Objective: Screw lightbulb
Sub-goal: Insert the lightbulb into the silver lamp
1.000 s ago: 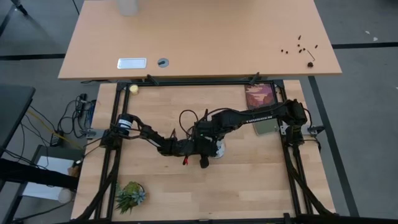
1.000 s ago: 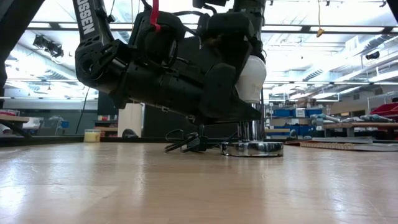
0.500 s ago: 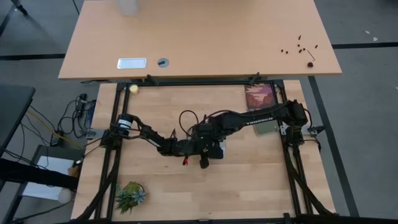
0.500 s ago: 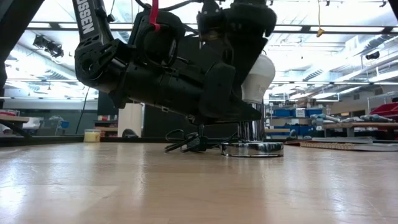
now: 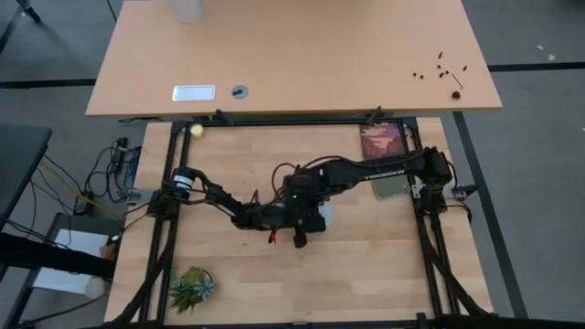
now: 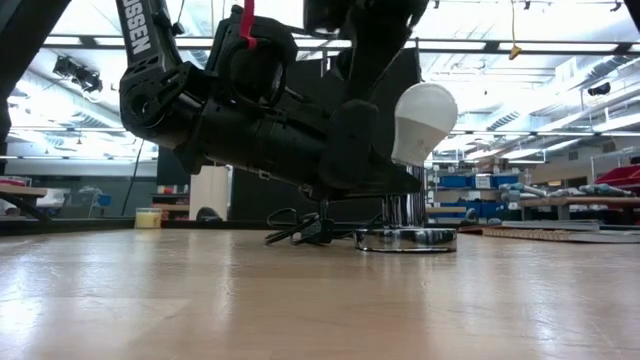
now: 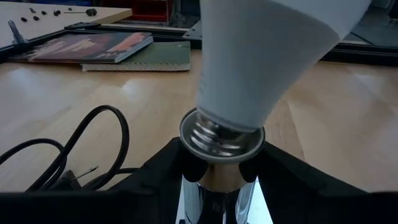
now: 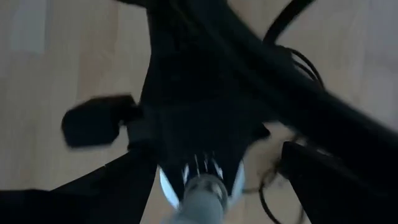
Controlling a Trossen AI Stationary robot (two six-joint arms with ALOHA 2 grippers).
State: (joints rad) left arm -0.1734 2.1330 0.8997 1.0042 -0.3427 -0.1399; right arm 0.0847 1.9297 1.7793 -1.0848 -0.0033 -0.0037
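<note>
High view: both arms meet mid-table [image 5: 366, 274]. L claw [image 5: 311, 219] lies low beside the white lightbulb [image 5: 325, 216]. R claw [image 5: 300, 190] hangs over the same spot, so the arms cover most of the joint. Book [image 5: 382, 140] and green notebook [image 5: 391, 185] sit at the far R edge, plant [image 5: 190, 286] at the near L corner, small yellow jar [image 5: 196, 130] at the far L corner, all well apart from the work.

Low view: bulb sits tilted atop the chrome socket [image 6: 405, 238], base in the socket neck. L claw is clenched on that neck, and its bulk hides the neck's L side. R claw is up above, released, not touching the bulb. Black cord [image 6: 295, 235] is coiled just beside the socket disc.

L wrist view: bulb leans, threads partly showing above the neck. Cord loops nearby; book and notebook lie beyond.

R wrist view: blurred. L arm fills the frame, w/ a pale rounded shape under it.
</note>
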